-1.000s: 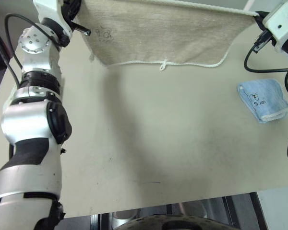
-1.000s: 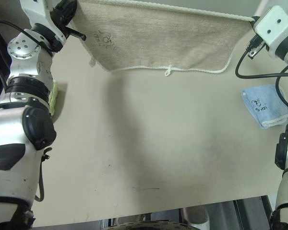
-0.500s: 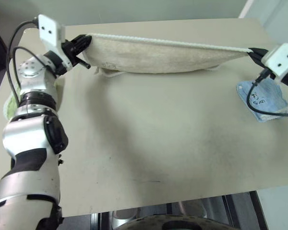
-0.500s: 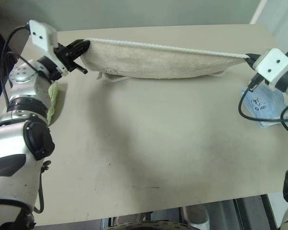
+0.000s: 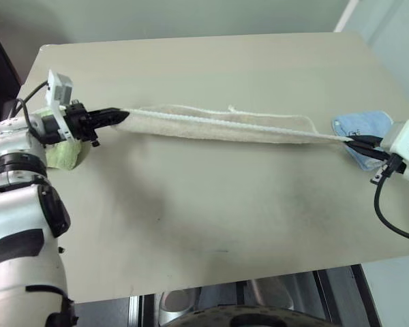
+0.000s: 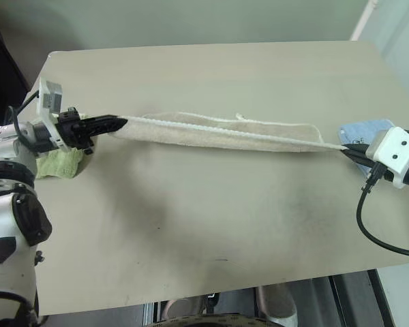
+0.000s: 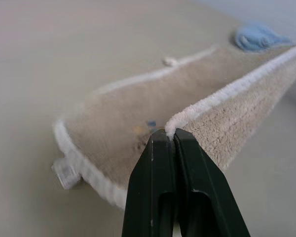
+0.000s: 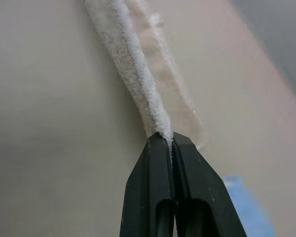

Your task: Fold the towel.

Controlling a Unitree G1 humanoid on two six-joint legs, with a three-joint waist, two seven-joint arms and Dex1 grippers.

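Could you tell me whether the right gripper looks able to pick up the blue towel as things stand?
Probably not yet: the right gripper hangs right beside the blue towel, but it is shut on the beige towel, so it would have to let go first.

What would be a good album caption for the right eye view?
Left hand and right hand, both shut, stretch the beige towel low across the table.

Towel (image 5: 225, 127): lowered from hanging high to lying along the table (image 5: 211, 218), its far half spread flat.
Left gripper (image 5: 123, 115): brought down near the table, by the green cloth (image 5: 63, 154).
Right gripper (image 5: 349, 141): brought down over the blue cloth (image 5: 362, 125).
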